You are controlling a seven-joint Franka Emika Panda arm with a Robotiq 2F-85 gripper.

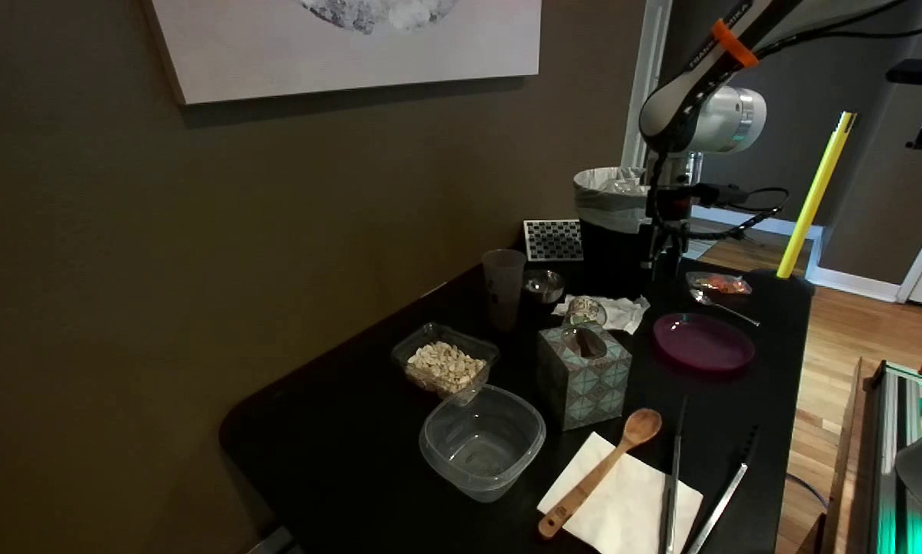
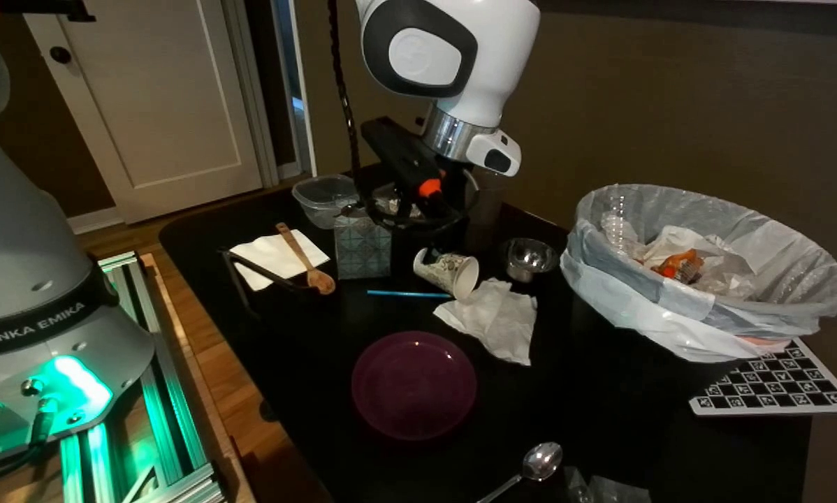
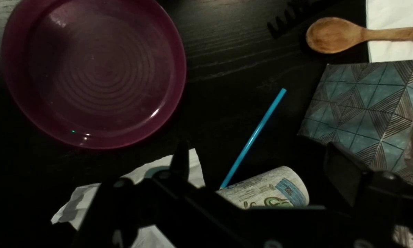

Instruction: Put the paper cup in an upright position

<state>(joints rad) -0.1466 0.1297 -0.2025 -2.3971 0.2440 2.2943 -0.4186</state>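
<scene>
The paper cup (image 3: pixel 265 187) is white with a printed pattern and lies on its side. It shows in both exterior views (image 1: pixel 586 311) (image 2: pixel 448 272), with one end by a crumpled white tissue (image 2: pixel 492 318). My gripper (image 3: pixel 258 162) is open, with its fingers spread wide. In the wrist view the cup lies between the two fingers, and its lower part is hidden behind the gripper's body. In an exterior view the gripper (image 1: pixel 663 265) hangs above the table. No finger touches the cup.
A patterned tissue box (image 2: pixel 362 248) stands close to the cup. A blue straw (image 3: pixel 253 139) lies beside it. Around are a purple plate (image 3: pixel 99 69), a metal bowl (image 2: pixel 530 258), a lined trash bin (image 2: pixel 670 328), a tall plastic cup (image 1: pixel 503 285) and a wooden spoon (image 1: pixel 603 469).
</scene>
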